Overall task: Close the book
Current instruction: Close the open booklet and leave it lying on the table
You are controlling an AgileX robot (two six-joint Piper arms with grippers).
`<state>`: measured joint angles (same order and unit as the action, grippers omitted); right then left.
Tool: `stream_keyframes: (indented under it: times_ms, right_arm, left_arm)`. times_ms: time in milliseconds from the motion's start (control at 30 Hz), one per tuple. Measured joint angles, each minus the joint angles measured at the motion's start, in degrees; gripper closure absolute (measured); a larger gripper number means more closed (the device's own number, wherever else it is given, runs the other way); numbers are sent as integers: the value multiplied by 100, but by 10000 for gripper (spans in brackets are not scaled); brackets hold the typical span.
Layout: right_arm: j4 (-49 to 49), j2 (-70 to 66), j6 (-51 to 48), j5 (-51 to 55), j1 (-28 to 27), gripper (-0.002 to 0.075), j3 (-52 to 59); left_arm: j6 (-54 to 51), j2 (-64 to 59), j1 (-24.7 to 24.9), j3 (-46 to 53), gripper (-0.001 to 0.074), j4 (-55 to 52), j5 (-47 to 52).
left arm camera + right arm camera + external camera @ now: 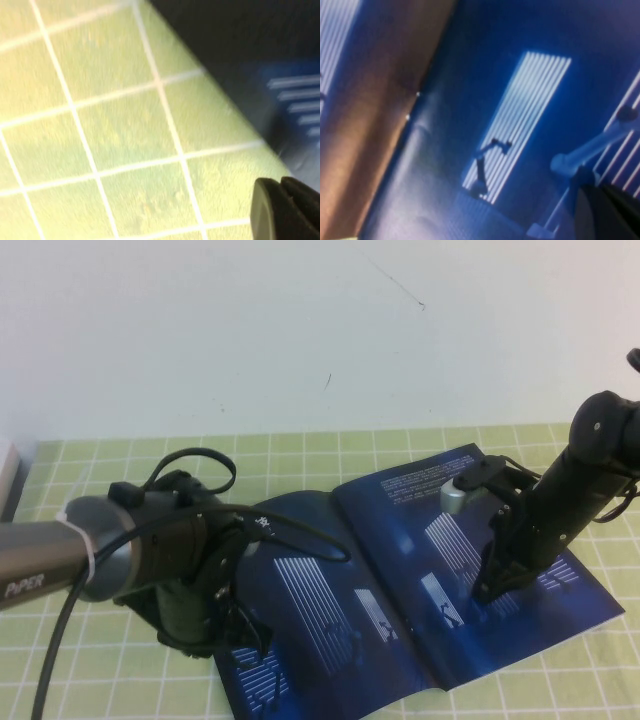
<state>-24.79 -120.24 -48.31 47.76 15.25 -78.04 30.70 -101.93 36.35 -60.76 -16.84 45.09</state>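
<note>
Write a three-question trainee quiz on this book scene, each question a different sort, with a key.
1. True or false: the book lies open on the green mat.
2. The right gripper is over: A) the book's right page, B) its left page, C) bare mat.
3. Fill in: the left gripper sits low by the book's ____ edge.
Key: 1 true; 2 A; 3 left.
</note>
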Motion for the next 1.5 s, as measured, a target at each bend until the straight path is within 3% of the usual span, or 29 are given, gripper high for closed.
stream_keyframes:
  times_ms: [433, 900, 1067, 1500]
  right_arm:
    - [0, -21, 58, 46, 0, 728, -39]
    - [-21, -21, 67, 56, -4, 729, -39]
    - [-32, -24, 67, 67, -4, 729, -39]
    - [-116, -34, 67, 67, -17, 729, -39]
  left_arm:
    - [163, 0, 0, 213, 739, 602, -938]
    - [182, 241, 0, 226, 739, 628, -412]
    - [131, 8, -202, 228, 739, 814, -348]
    - [-727, -228, -450, 250, 738, 1717, -763]
